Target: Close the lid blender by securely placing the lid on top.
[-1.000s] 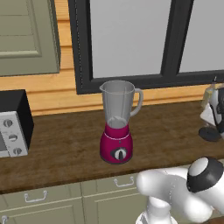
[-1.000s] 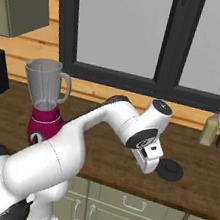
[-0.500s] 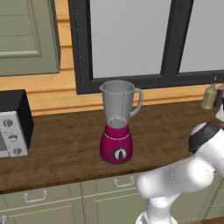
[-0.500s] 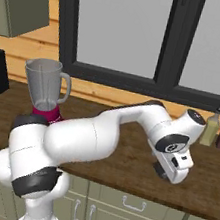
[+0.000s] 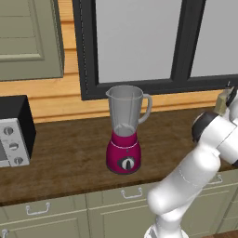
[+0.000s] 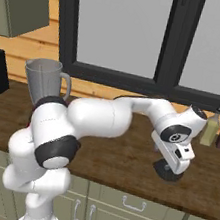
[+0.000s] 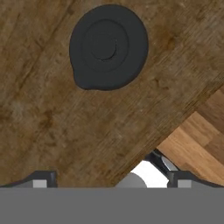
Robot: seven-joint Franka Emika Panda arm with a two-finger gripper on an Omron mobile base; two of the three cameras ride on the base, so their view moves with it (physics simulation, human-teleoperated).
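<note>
Reaching for the lid (image 7: 108, 47) is the step in hand, and the gripper (image 7: 109, 177) is hanging above the wooden counter (image 7: 52, 131) with its jaws spread wide and nothing between them. In the hand view the lid is lying flat on the counter toward twelve o'clock from the fingertips, with its small spout tab pointing to about seven o'clock. The counter's front edge is crossing the view at about four o'clock, so the lid is sitting fairly near that edge. In the right base view the hand (image 6: 175, 156) is hovering close over the lid (image 6: 165, 171), well apart from the blender (image 6: 45, 78), whose jar mouth is standing open.

To do this well, the hand probably needs to be sliding toward twelve o'clock until the disc is centred between the fingers, then descending straight down. Closing across the round rim, away from the tab, looks safer. A flat, low disc is likely to slip, so the fingertips should be reaching almost to the wood before closing.
</note>
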